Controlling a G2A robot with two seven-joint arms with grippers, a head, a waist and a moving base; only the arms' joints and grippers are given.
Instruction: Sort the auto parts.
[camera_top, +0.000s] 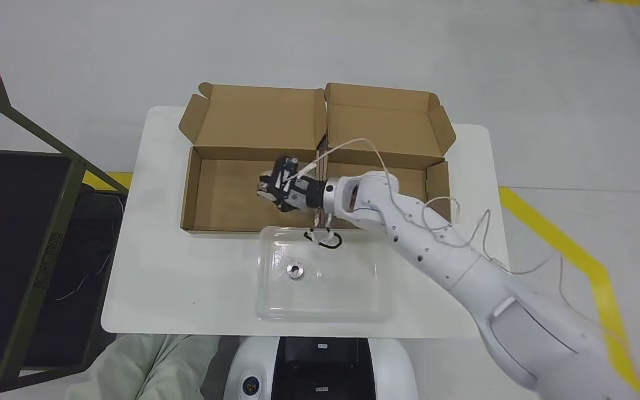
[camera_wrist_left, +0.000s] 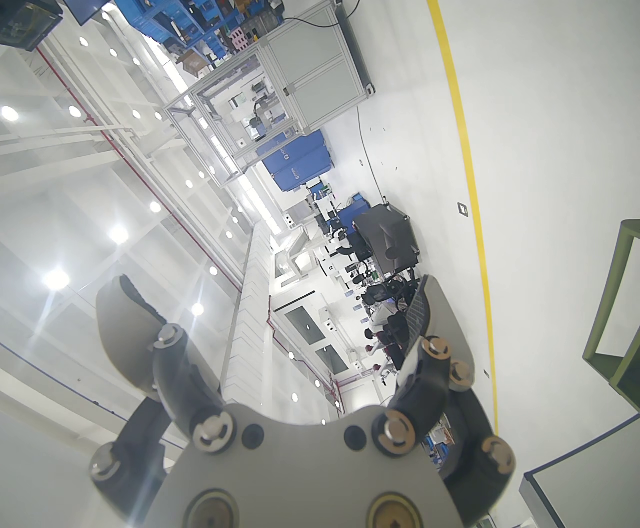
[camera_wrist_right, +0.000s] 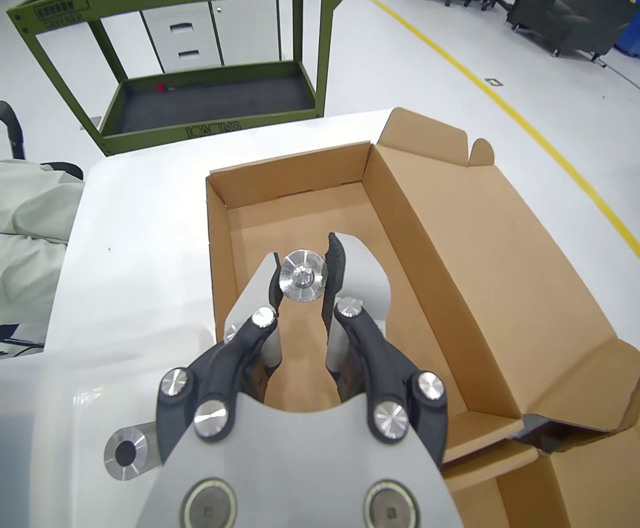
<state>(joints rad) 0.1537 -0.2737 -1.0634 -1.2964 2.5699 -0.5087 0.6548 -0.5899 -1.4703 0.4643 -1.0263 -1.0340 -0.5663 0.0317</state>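
The right gripper (camera_wrist_right: 303, 280) hangs over the open cardboard box (camera_wrist_right: 290, 165) on the surface (camera_wrist_right: 140, 240), its jaws narrowed on a round metal part (camera_wrist_right: 303, 276) gripped by its rim, seemingly ready to release it inside, while the left gripper (camera_wrist_left: 272, 305) points away, jaws wide and empty.
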